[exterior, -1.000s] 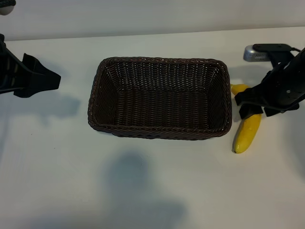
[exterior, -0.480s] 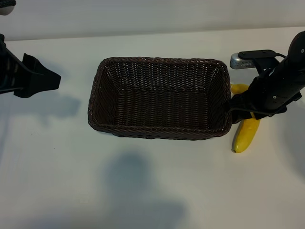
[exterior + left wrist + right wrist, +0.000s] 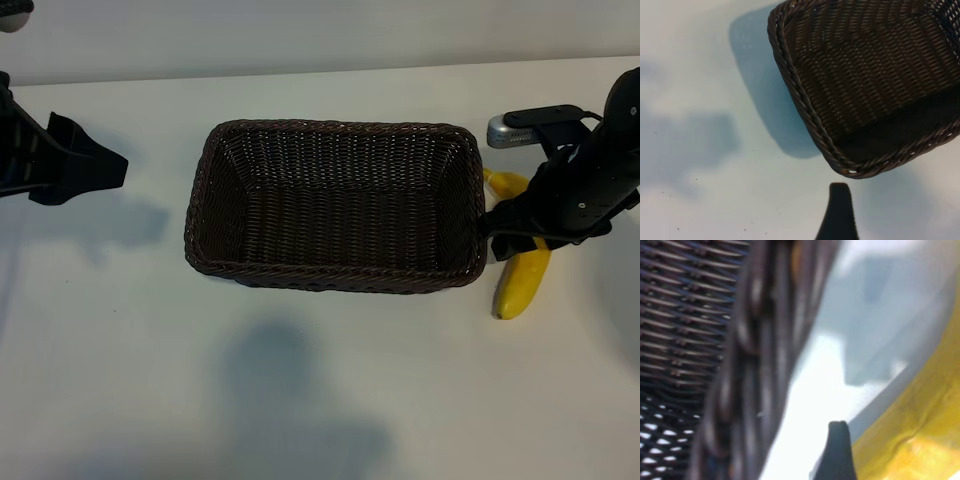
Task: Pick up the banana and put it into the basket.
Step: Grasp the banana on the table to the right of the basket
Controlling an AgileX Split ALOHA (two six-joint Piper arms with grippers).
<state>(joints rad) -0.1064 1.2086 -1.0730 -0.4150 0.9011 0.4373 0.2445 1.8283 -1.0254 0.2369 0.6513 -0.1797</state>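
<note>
The basket (image 3: 330,128) is dark-brown wicker and stands empty at the table's middle. The yellow banana (image 3: 522,285) lies on the table just off the basket's right end, with its stem end (image 3: 505,182) toward the back. My right gripper (image 3: 520,235) is down over the banana's middle, open, and hides that part. In the right wrist view one black fingertip (image 3: 837,445) stands in the narrow gap between the basket rim (image 3: 760,365) and the banana (image 3: 920,440), close against the peel. My left gripper (image 3: 95,160) is parked open at the far left.
The white table runs to a pale back wall. In the left wrist view the basket's corner (image 3: 850,170) is just ahead of a left fingertip (image 3: 839,200). Bare table lies in front of the basket and to the banana's right.
My right arm came down a little over the banana. The banana slid slightly to the right. The left arm stayed still.
</note>
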